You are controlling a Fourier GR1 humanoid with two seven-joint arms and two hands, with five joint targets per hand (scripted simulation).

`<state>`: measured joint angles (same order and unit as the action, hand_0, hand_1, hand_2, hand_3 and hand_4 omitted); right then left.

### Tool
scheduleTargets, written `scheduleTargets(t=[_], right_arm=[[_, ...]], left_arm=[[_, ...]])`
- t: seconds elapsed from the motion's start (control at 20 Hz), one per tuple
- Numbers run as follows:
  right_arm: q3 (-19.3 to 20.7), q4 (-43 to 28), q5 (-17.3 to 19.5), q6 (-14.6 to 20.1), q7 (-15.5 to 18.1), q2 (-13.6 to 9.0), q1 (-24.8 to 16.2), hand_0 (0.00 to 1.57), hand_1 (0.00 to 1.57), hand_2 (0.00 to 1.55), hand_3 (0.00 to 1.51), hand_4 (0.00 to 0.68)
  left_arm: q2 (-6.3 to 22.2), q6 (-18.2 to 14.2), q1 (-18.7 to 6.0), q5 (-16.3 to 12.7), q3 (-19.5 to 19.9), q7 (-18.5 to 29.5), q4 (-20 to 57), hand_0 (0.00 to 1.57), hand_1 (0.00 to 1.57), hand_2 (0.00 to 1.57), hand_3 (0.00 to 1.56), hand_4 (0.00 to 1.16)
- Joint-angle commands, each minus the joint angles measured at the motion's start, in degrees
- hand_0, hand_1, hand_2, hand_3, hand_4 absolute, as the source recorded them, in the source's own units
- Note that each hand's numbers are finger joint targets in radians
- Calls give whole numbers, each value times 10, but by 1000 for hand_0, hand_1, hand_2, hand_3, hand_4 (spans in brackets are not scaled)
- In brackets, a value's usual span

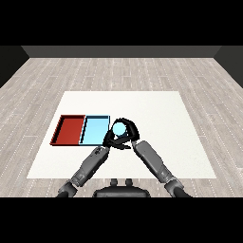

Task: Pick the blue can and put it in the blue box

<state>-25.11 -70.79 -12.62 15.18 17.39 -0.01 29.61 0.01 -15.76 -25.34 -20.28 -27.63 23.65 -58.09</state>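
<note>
The blue can (118, 128), light blue on top, is just right of the light blue tray (95, 130), close to the tray's right edge. My right hand (131, 131) curls round the can from the right and from behind, with its fingers arching over the far side. My left hand (109, 139) is right against the can's near left side, and its dark shape merges with the right hand. I cannot tell whether the can stands on the table or is lifted off it.
A red tray (69, 129) lies directly left of the light blue tray, sharing a wall with it. Both trays hold nothing. The white table (156, 114) stretches away to the right and behind the hands.
</note>
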Motion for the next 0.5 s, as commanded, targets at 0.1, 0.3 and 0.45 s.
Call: scheduleTargets(t=[0.1, 0.3, 0.45], right_arm=[[-65, 48, -28, 47, 30, 0, 32, 1363, 1363, 1442, 1397, 615], [-81, 50, -52, 44, 40, 0, 41, 1401, 1401, 1439, 1390, 609], [-106, 22, -44, 54, 31, 0, 23, 1460, 1460, 1467, 1398, 593]], left_arm=[[0, -23, -41, -41, -34, 65, 68, 0, 0, 0, 0, 101], [4, -97, -59, 76, -29, -29, 27, 133, 133, 453, 0, 603], [13, -91, -32, 101, -20, -40, -1, 322, 322, 480, 327, 181]])
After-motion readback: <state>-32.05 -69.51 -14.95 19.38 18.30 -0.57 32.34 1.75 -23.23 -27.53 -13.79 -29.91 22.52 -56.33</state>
